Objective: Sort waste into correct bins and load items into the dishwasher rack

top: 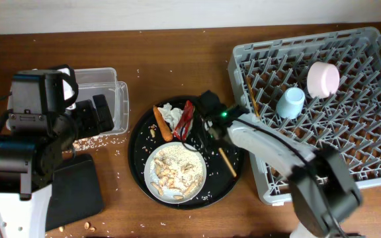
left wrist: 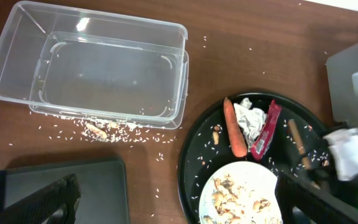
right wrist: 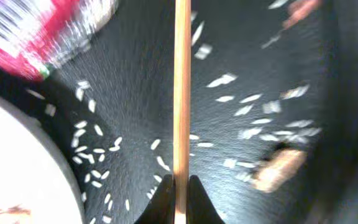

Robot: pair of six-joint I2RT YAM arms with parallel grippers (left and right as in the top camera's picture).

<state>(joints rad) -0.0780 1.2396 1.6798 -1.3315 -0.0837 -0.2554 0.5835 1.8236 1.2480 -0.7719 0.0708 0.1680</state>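
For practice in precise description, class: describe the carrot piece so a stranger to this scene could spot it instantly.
Left of the big grey rack sits a round black tray. In its upper left, above the plate, lies the carrot piece, beside a crumpled tissue and red wrapper. It alone is orange and tapered.

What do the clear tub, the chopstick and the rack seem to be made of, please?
The tub looks like clear, glossy plastic; the table shows through it. The chopstick is likely wood or bamboo, matte tan. The rack is probably moulded plastic, a matte grey lattice.
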